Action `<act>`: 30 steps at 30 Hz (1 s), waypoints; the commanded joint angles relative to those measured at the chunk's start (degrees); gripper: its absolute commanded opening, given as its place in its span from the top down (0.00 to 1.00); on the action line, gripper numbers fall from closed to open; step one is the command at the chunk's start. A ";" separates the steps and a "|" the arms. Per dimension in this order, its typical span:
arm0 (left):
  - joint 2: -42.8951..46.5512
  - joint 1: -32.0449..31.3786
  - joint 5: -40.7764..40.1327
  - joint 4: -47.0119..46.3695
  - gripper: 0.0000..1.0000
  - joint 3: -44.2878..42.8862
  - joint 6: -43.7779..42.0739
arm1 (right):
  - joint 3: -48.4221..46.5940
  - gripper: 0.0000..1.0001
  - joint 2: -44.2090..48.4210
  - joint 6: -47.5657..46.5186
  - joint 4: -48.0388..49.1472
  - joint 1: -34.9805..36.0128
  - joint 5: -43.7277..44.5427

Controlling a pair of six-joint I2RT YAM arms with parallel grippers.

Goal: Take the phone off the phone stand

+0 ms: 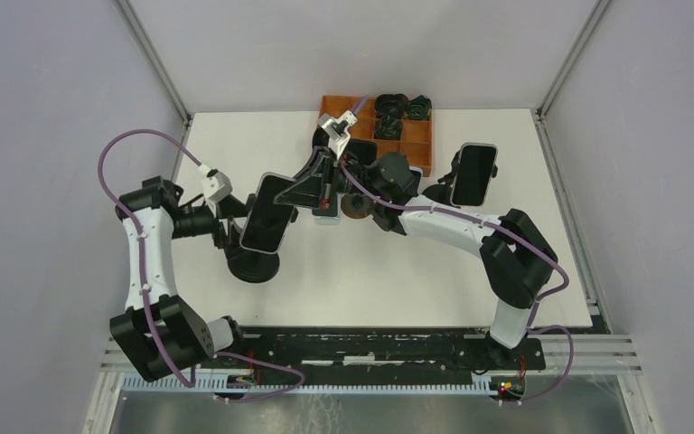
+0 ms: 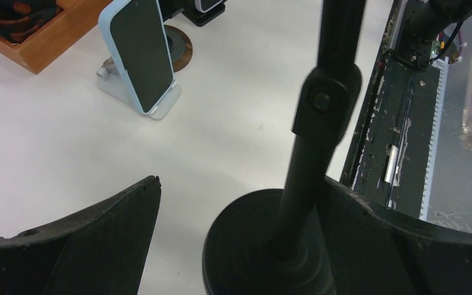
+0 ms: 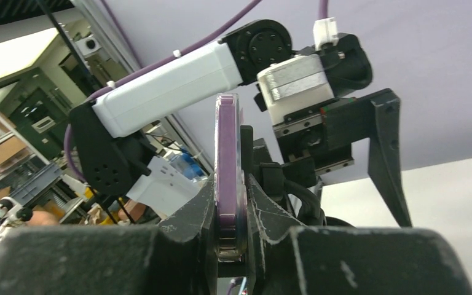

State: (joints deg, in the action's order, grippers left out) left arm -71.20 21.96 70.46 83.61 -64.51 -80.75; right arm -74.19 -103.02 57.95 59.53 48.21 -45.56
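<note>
A phone with a dark screen and purple case sits on top of a black stand with a round base. My right gripper reaches across from the right and is shut on the phone's edge. In the right wrist view my right gripper clamps the purple edge between both fingers. My left gripper is open low at the stand. In the left wrist view my left gripper straddles the pole above the base, with the pole close to the right finger.
A second phone stands on a white stand near the middle of the table; it shows light blue in the left wrist view. An orange compartment tray with dark items sits at the back. The table's near edge and black rail lie beside the stand.
</note>
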 commanded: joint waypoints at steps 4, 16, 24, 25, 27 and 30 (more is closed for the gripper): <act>1.01 -1.80 5.46 0.41 0.01 -2.49 -0.78 | -0.40 1.00 4.32 6.21 15.46 1.63 0.63; 1.55 -6.95 8.94 0.40 0.21 -5.21 1.04 | 2.53 1.00 4.58 6.23 16.32 2.51 1.83; 1.09 -8.79 8.88 0.41 0.56 -4.49 1.17 | 5.32 1.00 5.73 3.92 14.94 3.27 4.10; 1.02 -9.70 8.38 0.41 0.64 -4.48 1.06 | 5.40 1.00 5.68 3.80 15.01 3.38 4.29; 1.02 -10.26 7.67 0.41 0.82 -4.32 0.91 | 5.55 0.94 5.68 3.29 14.92 3.90 4.58; 1.01 -10.48 7.07 0.42 0.98 -4.19 0.71 | 5.93 0.86 5.82 2.33 14.06 4.33 4.41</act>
State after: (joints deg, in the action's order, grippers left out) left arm -70.57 11.94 75.42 84.58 -67.55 -80.16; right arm -67.57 -101.89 60.38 66.78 50.46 -42.50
